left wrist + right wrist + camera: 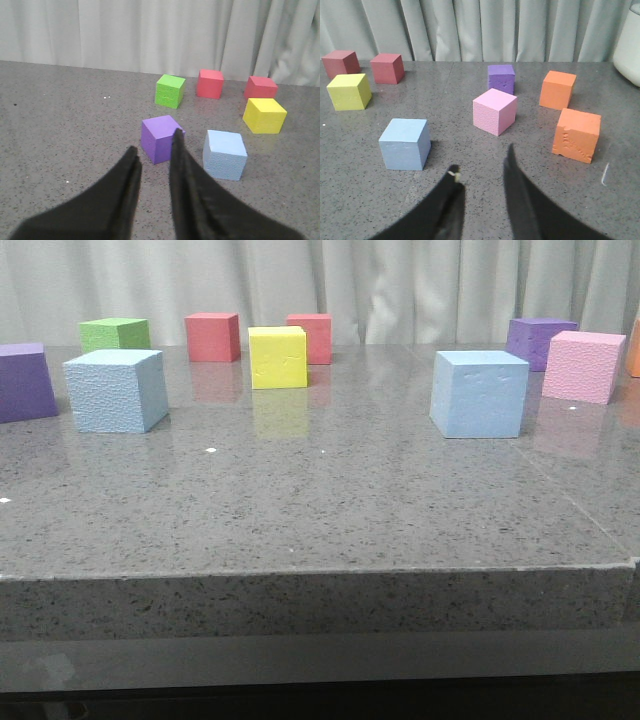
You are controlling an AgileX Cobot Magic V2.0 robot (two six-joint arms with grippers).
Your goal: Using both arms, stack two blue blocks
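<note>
Ahead of left gripper [152, 142], off to one side: first blue block [225, 154] on grey table [60, 115], not touched. Fingers slightly apart, holding nothing. Purple cube [160, 138] right past fingertips, green cube [170, 91] further out.

Ahead of right gripper [482, 162], also off to one side: second blue block [405, 144], clear of fingers. Jaws parted, empty. Pink cube [494, 111] straight beyond fingertips.

Across front view: blue blocks [116, 390] and [479, 393] well apart, both flat on table, unstacked. Yellow cube [277, 357] behind and between. No grippers visible there.
</note>
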